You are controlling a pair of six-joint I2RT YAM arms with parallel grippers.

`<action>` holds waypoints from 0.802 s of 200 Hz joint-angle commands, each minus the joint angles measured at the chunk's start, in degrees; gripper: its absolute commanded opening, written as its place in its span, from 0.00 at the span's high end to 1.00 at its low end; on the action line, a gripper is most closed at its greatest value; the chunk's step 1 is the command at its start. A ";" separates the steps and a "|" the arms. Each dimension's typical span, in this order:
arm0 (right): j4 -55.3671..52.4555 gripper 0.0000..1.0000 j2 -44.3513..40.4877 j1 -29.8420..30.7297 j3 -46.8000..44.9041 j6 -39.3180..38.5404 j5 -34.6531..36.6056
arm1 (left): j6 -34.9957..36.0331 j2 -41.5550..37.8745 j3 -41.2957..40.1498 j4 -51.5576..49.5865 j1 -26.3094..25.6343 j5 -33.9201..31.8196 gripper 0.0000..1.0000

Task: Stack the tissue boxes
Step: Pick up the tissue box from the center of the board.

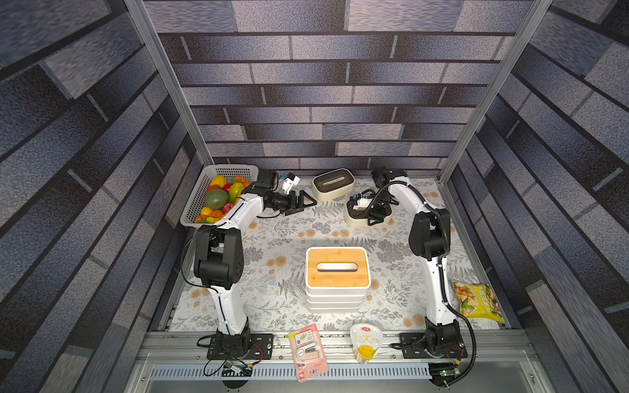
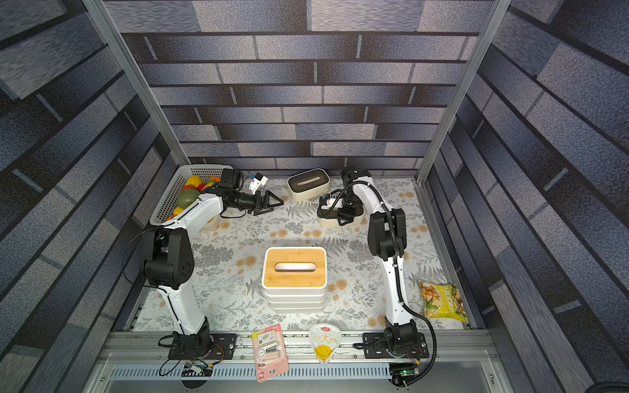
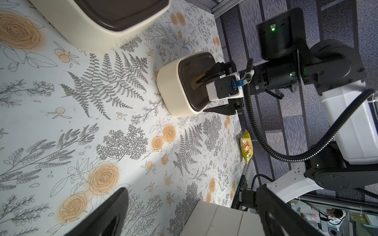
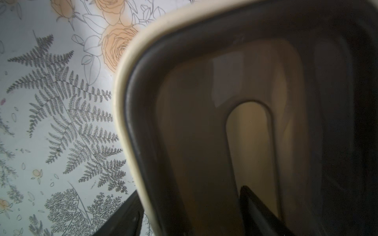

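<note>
Left wrist view gives the clearest look at the work. The right gripper [image 3: 201, 96] sits over the brown box [image 3: 169, 87], which stands upright on the surface [image 3: 61, 126] at the far side, close to the right arm. One finger dips into the lid's slot and the other hangs outside the cream long wall, so the jaws straddle that wall. Whether they press it or merely bracket it cannot be told, and the right wrist view shows the same straddle without settling it. The left gripper [image 1: 304, 202] hovers beside the basket [image 1: 235, 167], its jaws spread wide and empty.

In both top views the stack [image 1: 337, 272] stands mid-surface with a wood lid on top, well apart from the brown box. A far box [image 1: 333, 183] with the same dark lid lies by the back wall.

The brown box looks like a stiff, hollow plastic shell, probably light, with glossy rounded walls that offer little friction. A hold on one wall through the slot is off-centre, so the box will likely tip when lifted, and the lid may not be fixed. A deep bite on the wall suits it best.
</note>
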 commanded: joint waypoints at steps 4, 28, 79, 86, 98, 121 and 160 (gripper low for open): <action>-0.99 0.26 1.46 -0.35 2.00 -0.13 -0.20 | 2.07 0.32 1.50 -0.72 0.21 2.22 0.00; -1.28 0.28 1.82 -0.35 2.72 -0.04 -1.76 | 2.07 0.58 1.58 -0.80 0.19 2.34 0.00; -1.46 0.32 1.90 -0.35 3.43 -0.21 -1.66 | 1.99 0.94 1.86 -1.08 -0.05 2.34 0.00; -1.45 0.33 1.92 -0.35 3.42 -0.28 -1.48 | 1.98 1.00 1.90 -1.14 -0.05 2.26 0.00; -1.72 0.33 1.99 -0.36 3.43 -0.55 -1.46 | 1.98 1.03 1.98 -1.24 0.03 2.30 0.00; -1.89 0.35 2.39 -0.35 3.60 -0.91 -1.38 | 2.07 1.11 2.12 -1.38 0.03 2.36 0.00; -2.73 0.40 1.97 -0.42 3.70 -1.55 -1.71 | 2.07 1.30 2.56 -1.77 0.19 2.38 0.00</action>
